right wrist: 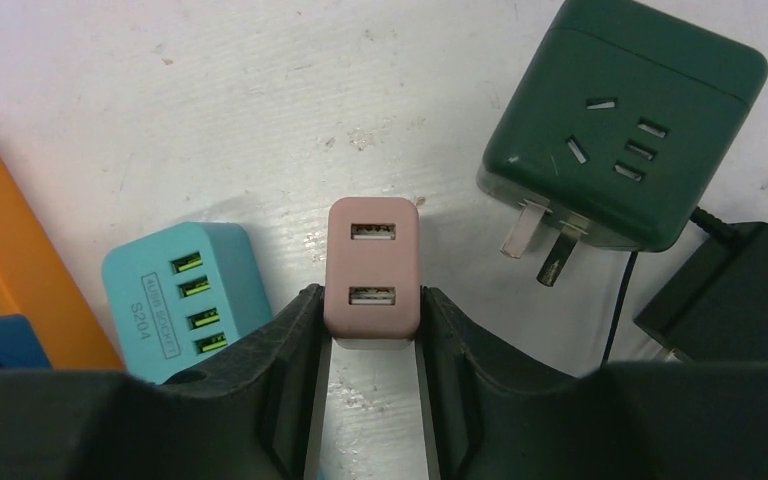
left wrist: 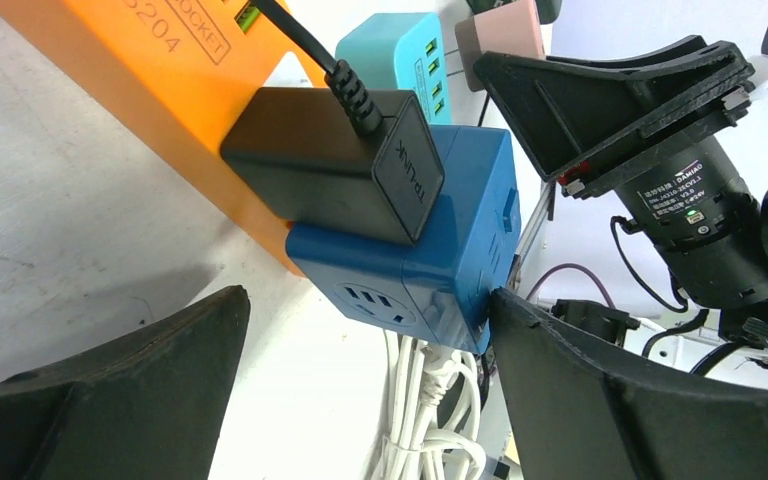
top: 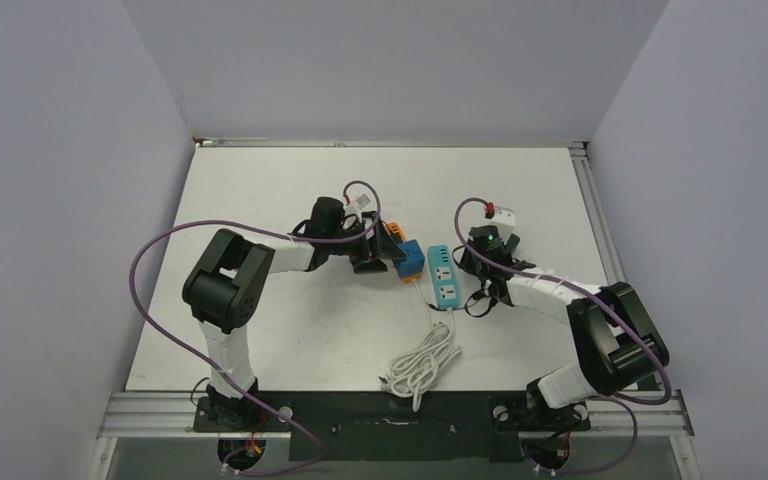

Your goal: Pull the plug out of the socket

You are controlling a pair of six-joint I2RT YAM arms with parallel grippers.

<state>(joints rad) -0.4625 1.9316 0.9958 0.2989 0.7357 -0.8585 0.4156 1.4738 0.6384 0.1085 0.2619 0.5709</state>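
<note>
Plug (left wrist: pixel 455 245) still in socket (left wrist: pixel 150 90), left end effector (left wrist: pixel 362 302) spread around it, right end effector (right wrist: pixel 370 305) clamped on pink charger (right wrist: pixel 373 262), pull not started.

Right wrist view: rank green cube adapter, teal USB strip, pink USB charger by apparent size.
1. green cube adapter
2. teal USB strip, only its end in frame
3. pink USB charger, lower end hidden
The charger looks nearest the camera, so true sizes may differ.

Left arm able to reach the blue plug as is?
Likely yes: left hand open astride the plug, one finger touching its corner; black adapter sits beside it, clear of the fingers.
</note>
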